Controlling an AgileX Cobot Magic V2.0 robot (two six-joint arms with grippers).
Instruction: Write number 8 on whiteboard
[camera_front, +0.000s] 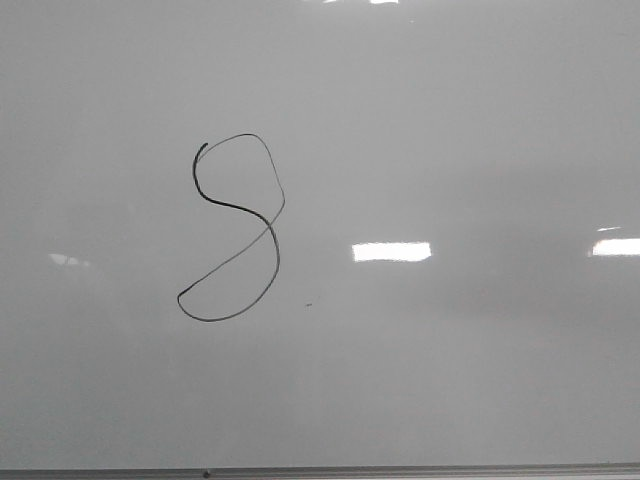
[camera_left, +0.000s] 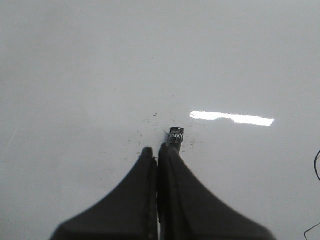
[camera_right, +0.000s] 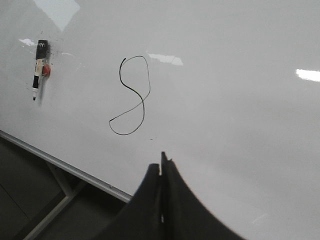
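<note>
Front view: the number 8 (camera_front: 235, 228) is drawn on the whiteboard (camera_front: 480, 130), top slightly gapped; writing judged done. Left gripper (camera_left: 159, 149) and right gripper (camera_right: 161, 165) jaws pressed together, the figure well ahead of the right jaws.

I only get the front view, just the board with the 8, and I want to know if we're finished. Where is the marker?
Observer: The right wrist view shows the marker against the board, off to one side of the 8, with a small red thing beside it.
Operator: Is either arm holding it?
Observer: Not the right gripper. It is shut, empty and back from the board.
Operator: And the left?
Observer: The left gripper is shut too. A black end with white letters shows just past its fingertips, and I cannot tell whether they touch.
</note>
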